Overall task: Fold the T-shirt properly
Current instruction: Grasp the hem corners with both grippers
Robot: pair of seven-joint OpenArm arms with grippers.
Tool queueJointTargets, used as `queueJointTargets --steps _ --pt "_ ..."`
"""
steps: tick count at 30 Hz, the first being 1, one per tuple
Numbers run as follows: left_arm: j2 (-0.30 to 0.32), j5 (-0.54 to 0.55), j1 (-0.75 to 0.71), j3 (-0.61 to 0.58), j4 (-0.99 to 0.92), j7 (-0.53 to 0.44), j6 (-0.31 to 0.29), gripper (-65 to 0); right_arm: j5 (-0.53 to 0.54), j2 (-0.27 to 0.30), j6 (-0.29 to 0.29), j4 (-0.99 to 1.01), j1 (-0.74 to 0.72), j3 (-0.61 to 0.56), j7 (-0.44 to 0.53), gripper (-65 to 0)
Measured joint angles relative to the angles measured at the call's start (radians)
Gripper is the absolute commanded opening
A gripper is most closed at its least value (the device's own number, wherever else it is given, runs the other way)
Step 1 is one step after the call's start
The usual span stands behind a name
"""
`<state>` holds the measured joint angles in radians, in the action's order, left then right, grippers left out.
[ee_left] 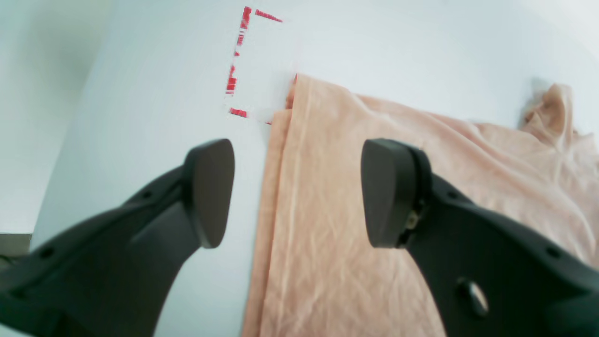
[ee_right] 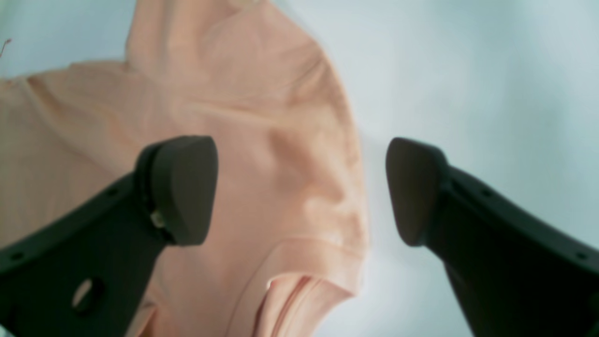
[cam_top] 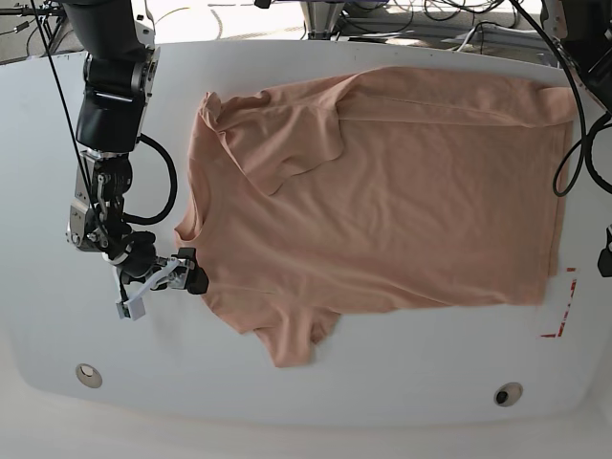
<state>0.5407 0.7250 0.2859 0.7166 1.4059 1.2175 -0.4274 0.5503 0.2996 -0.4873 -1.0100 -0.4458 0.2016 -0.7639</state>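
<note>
The salmon-pink T-shirt point(cam_top: 402, 201) lies spread on the white table point(cam_top: 382, 382), collar end to the left and hem to the right, with its far side folded inward. My right gripper point(cam_top: 189, 270) is at the shirt's left edge by the near shoulder. In the right wrist view this gripper point(ee_right: 297, 187) is open, one finger over the cloth point(ee_right: 262, 154), the other over bare table. My left gripper point(ee_left: 297, 192) is open and straddles the shirt's point(ee_left: 355, 196) layered hem edge, with nothing between its fingers.
Red tape corner marks point(ee_left: 236, 61) lie on the table just beyond the hem, also seen in the base view as red tape point(cam_top: 564, 311). Two round fittings point(cam_top: 88, 373) point(cam_top: 507, 393) sit near the front edge. Cables point(cam_top: 574, 115) hang at the back right.
</note>
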Motion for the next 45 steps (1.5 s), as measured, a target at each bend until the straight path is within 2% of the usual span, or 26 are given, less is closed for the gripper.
queueJointTargets --steps 3,9,15,23,31,36,40,45 --pt "0.001 -0.019 0.018 -0.021 -0.016 -0.009 0.0 -25.1 -0.002 0.01 -0.001 0.108 -0.043 -0.022 0.054 -11.1" --pt "0.0 -0.039 0.025 -0.092 -0.026 -0.119 0.0 -25.1 -0.003 0.023 0.0 0.248 -0.09 -0.074 0.133 -11.1" --pt "0.0 -0.067 0.033 -0.124 -0.106 -0.178 -0.003 -25.1 -0.003 0.022 0.0 0.283 -0.093 -0.118 0.15 -11.1" --pt "0.0 -0.08 0.029 -0.124 -0.224 -0.295 0.0 -25.1 0.018 -0.021 -0.011 0.291 -0.063 -0.125 0.211 -11.1" --pt "0.004 -0.078 0.034 -0.131 -0.335 -0.398 0.0 -25.0 0.02 -0.061 -0.011 0.291 -0.063 -0.124 0.219 -11.1" --pt "0.028 -0.089 0.067 -0.215 -0.446 -0.454 0.005 -25.0 0.021 -0.098 -0.011 0.291 -0.065 -0.126 0.222 -11.4" --pt "0.032 -0.101 0.131 -0.278 -0.56 -0.556 -0.001 -25.0 0.023 -0.113 -0.011 0.291 -0.069 -0.131 0.213 -18.7" --pt "0.034 -0.188 0.199 -0.324 -0.713 -0.659 0.0 -24.9 0.017 -0.108 -0.01 0.291 -0.065 -0.13 0.206 -36.8"
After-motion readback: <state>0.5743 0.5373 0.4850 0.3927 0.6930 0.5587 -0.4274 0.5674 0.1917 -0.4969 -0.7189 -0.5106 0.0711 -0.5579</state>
